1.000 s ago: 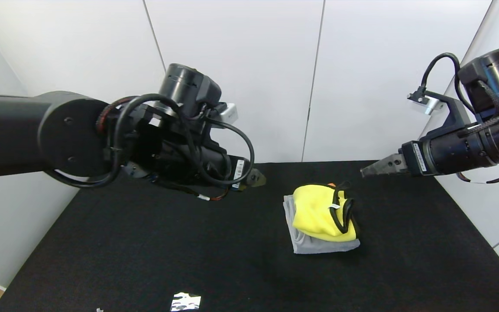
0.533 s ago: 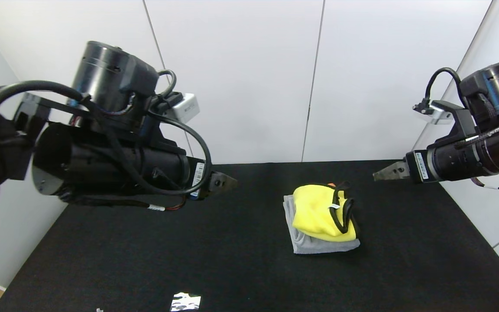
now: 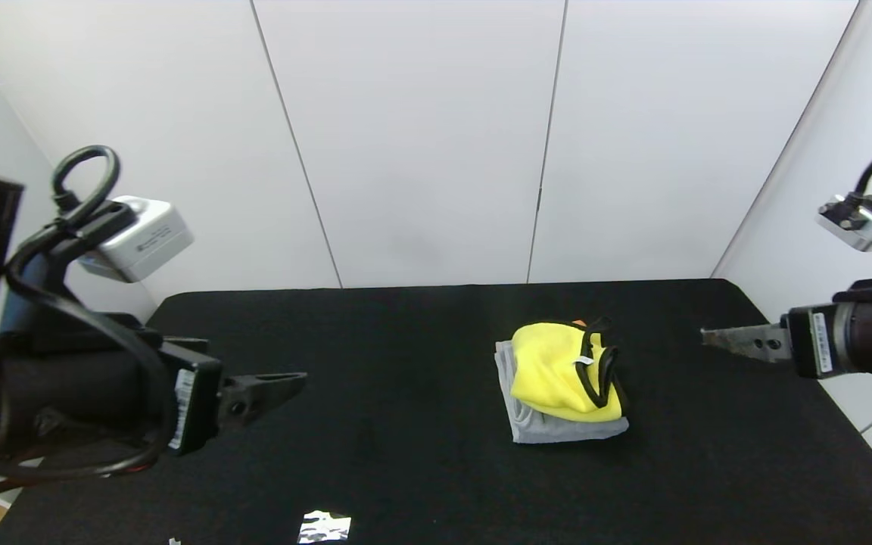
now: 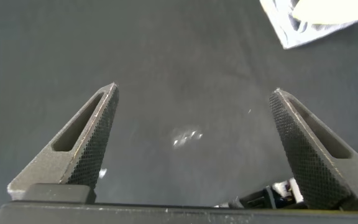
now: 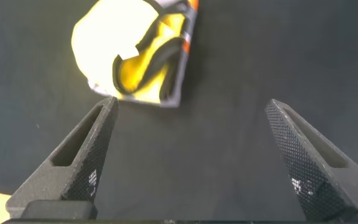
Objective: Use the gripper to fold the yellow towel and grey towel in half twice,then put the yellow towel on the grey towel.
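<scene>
1. Yellow plush microfibre towel with black trim (image 3: 557, 371) is lying folded on top of the folded grey terry towel (image 3: 538, 424), right of centre on the black table (image 3: 375, 469).
2. We are pulling both arms back from the stack: the left gripper (image 3: 266, 386) is retreating leftward, the right gripper (image 3: 735, 341) rightward, well apart from the towels.
3. Both are spread wide and holding nothing, so we are judging the stacking finished.
</scene>
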